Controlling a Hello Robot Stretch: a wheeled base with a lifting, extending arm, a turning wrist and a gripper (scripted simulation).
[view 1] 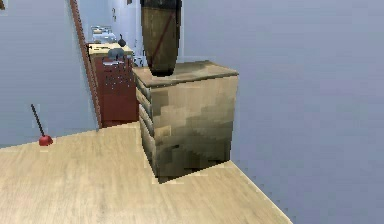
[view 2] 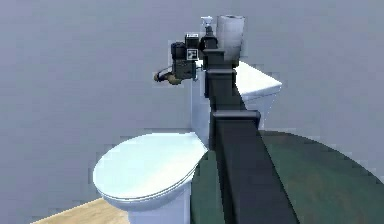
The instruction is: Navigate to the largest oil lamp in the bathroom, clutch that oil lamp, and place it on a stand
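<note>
On the arm side view I saw the arm stretched out over the white toilet, with the gripper up against bare wall, left of the tank. I could not tell the state of the fingers, nor whether they held anything; a brownish bit showed there. A pale grey vessel, possibly the oil lamp, stood on the tank at the far end. A dark green rug lay to the right. Ahead, a wooden drawer stand carried a tall dark vessel, with a red plunger by the left wall.
</note>
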